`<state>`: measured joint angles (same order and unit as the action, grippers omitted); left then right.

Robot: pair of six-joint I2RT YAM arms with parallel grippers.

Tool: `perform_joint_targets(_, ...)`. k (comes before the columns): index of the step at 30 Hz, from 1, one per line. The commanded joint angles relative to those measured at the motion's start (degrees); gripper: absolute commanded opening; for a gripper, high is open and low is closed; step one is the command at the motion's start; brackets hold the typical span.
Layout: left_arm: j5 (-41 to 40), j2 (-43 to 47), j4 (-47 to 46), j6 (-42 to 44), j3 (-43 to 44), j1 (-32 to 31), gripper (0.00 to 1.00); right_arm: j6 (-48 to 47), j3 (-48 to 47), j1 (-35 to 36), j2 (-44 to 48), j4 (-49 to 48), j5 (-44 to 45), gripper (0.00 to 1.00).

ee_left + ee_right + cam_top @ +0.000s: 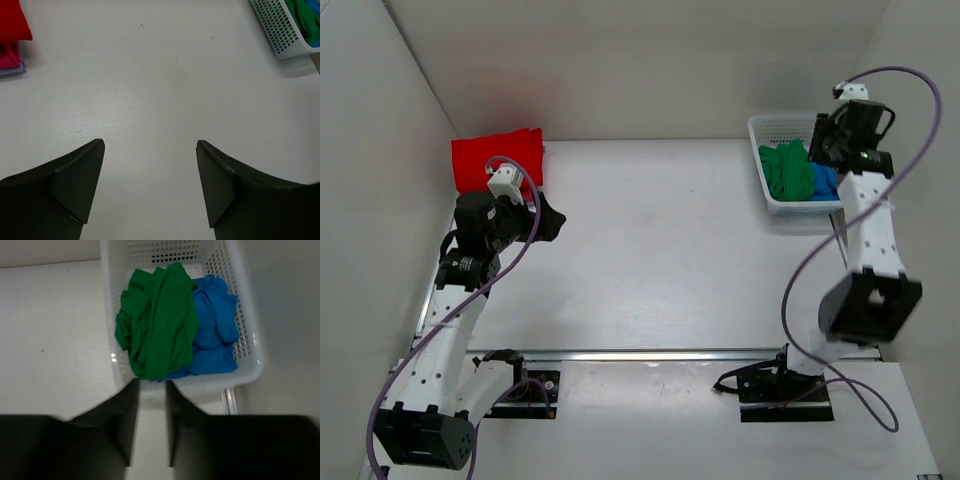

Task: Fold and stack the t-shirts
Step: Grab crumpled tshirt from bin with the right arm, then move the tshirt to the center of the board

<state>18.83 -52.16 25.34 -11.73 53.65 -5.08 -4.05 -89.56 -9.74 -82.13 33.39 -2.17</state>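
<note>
- Left arm [450, 330] – nearest the overhead view, it rises from its base at the near left edge and reaches toward the far left corner.
- Tabletop [660, 250] – a white surface with pale walls on three sides; it carries everything listed below.
- Right arm [868, 240] – mounted at the near right edge, it stretches to the far right corner with its wrist above the basket.
- Basket [760, 125] – white plastic mesh, standing at the far right of the tabletop; it holds two crumpled shirts.
- Red t-shirt [490, 158] – folded flat in the far left corner, the top piece of a small stack.
- Green t-shirt [785, 170] – bunched in the left half of the basket, partly overlapping the blue one.
- Blue t-shirt [825, 182] – crumpled in the right half of the basket, touching the green one.
- Pink t-shirt [9, 54] – only an edge shows, directly under the red one.
- Left fingers [548, 220] – spread wide apart and holding nothing; they are over bare tabletop just beside the red stack.
- Right fingers [817, 145] – drawn close with a narrow gap between them and nothing gripped; they are poised above the basket's near rim and clear of the green cloth.
</note>
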Motion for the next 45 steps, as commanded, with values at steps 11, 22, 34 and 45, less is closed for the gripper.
perform_joint_targets(11,-3.97,-3.47,0.40,1.00,0.75,0.69,0.85,1.94,-39.79,-0.54,-48.37,6.94,0.50,0.71)
perform_joint_targets(22,-2.93,-4.35,1.11,0.83,0.76,1.21,0.84,1.06,-43.69,-0.89,-47.88,10.47,4.38,0.00)
perform_joint_targets(34,-0.73,-0.92,1.64,-1.72,1.81,1.04,0.83,0.55,-37.54,0.94,-28.99,12.41,0.68,0.00)
perform_joint_targets(45,1.73,1.27,0.85,-4.00,0.14,0.51,0.85,-0.02,-43.69,20.83,-3.33,3.63,1.18,0.00)
